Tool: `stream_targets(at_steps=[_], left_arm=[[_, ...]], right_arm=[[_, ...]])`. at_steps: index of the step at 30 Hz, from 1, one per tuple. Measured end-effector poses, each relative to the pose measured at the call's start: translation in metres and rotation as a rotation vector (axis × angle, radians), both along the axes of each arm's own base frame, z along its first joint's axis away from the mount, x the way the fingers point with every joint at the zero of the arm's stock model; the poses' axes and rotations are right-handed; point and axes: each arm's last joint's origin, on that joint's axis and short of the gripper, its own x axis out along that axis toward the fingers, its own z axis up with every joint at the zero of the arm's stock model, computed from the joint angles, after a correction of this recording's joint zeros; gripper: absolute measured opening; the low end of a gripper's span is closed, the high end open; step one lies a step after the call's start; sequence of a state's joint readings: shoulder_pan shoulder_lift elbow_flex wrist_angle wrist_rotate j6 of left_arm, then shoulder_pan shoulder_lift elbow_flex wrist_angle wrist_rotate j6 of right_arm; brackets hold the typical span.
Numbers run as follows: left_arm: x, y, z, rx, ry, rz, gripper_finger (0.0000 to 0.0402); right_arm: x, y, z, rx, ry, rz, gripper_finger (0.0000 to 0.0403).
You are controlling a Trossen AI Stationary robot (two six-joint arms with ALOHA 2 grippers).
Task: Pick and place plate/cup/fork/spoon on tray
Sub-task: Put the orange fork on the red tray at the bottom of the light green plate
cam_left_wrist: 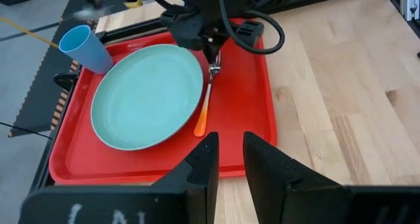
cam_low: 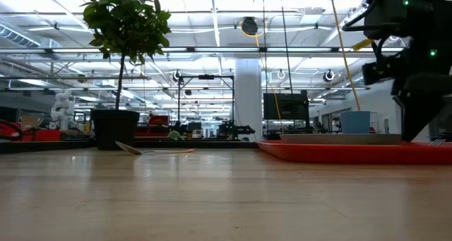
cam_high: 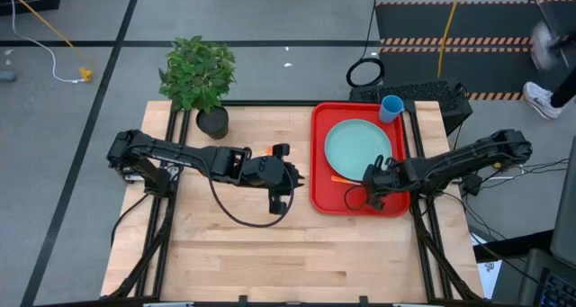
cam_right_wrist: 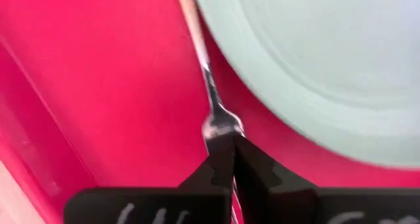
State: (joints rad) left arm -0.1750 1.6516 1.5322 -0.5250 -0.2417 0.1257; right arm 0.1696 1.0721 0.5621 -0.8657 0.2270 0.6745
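Presently the right gripper [cam_right_wrist: 231, 159] is down over the red tray [cam_high: 320, 154], its jaws fully closed on the tine end of the fork [cam_left_wrist: 209, 92]. From that pinch the fork's neck and orange handle run straight out ahead of the jaws, low over the tray floor; whether the handle rests on the tray cannot be told. The pale turquoise plate [cam_high: 357, 148] lies on the tray just beside the jaws, its rim alongside the fork's handle. The blue cup [cam_high: 391, 108] stands upright at a tray corner well apart from the right jaws, on the far side of the plate.

The left gripper [cam_left_wrist: 228, 159] is over the bare wooden table [cam_high: 225, 253], short of the tray's near rim. Its jaws stand a little apart with nothing between them. The tray, plate and fork all lie ahead of these jaws; the cup sits farthest off, beyond the plate.

The spoon [cam_low: 152, 150] lies flat on the table, seen clearly only in the low view, near the dark pot of a potted plant [cam_high: 200, 77]. It is well apart from both sets of jaws and outside the tray. Its bowl points toward the pot and its orange handle toward the tray.
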Motion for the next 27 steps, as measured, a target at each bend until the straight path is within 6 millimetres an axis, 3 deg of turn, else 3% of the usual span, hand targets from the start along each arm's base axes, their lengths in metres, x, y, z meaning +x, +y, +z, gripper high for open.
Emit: stream_targets(at_steps=[9, 27], left_arm=[[0.000, 0.000, 0.000, 0.000, 0.001, 0.000, 0.0074], [0.000, 0.000, 0.000, -0.003, -0.004, 0.002, 0.0074]], right_arm=[[-0.012, 0.000, 0.003, 0.057, 0.131, -0.121, 0.0000], [-0.019, -0.002, 0.004, 0.007, 0.197, -0.146, 0.0000]])
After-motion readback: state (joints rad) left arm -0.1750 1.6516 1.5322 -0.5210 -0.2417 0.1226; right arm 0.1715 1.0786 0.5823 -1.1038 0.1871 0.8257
